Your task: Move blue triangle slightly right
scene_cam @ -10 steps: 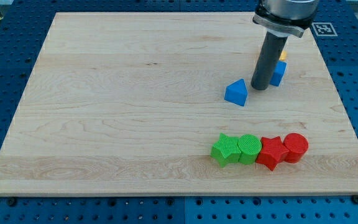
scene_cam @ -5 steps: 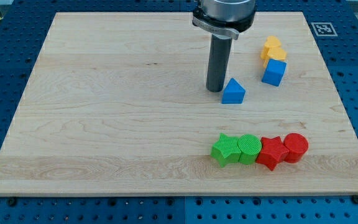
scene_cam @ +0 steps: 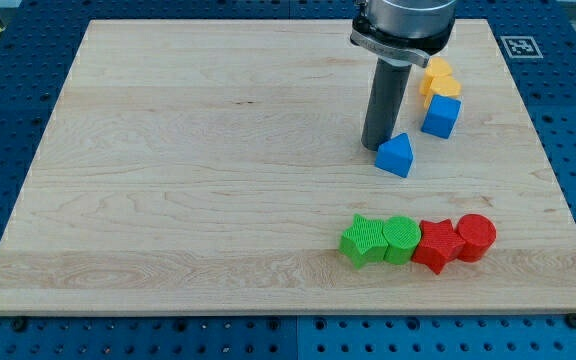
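My tip (scene_cam: 377,148), the lower end of the straight dark rod, is down on the pale wooden counter (scene_cam: 188,160) in the view's upper right part. It sits just at the upper-left edge of the small blue triangle block (scene_cam: 396,156), touching it or very nearly so (I cannot tell which from this angle). This rig carries no claw, so there is nothing open or closed to report; the rod simply ends in that blunt tip under a grey metal collar.

The blue triangle block lies flat on the counter, right of centre and in the upper half of the view. To its right and a little toward the view's top is a blue cube block (scene_cam: 442,116), near but apart from the triangle. Just above the cube are two yellow blocks (scene_cam: 436,79), stacked close together in the view and touching the cube's upper edge; their shapes are hard to make out, and the rod's collar hides part of them.

Toward the view's bottom right, well apart from the triangle, four blocks stand in a tight row, each touching the next: a green star-shaped block (scene_cam: 364,241) at the left, then a green round block (scene_cam: 401,238), a red star-shaped block (scene_cam: 437,244) and a red round block (scene_cam: 475,237) at the right end.

A blue perforated bench (scene_cam: 568,150) surrounds the counter.
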`<state>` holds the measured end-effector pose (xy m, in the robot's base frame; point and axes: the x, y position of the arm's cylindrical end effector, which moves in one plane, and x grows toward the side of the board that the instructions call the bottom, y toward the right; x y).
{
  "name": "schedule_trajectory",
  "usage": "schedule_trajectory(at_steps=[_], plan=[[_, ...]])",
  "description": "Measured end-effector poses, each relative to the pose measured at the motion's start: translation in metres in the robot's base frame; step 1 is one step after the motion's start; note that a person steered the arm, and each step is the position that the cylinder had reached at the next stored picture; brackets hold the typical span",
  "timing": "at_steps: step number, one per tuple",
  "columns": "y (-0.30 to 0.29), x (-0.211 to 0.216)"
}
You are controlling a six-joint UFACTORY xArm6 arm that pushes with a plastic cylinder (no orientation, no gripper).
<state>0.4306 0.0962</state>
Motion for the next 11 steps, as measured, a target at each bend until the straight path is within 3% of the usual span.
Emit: schedule_trajectory(at_steps=[5,8,11], plan=[[0.004,0.037],[0.035,0.069],[0.095,0.069]])
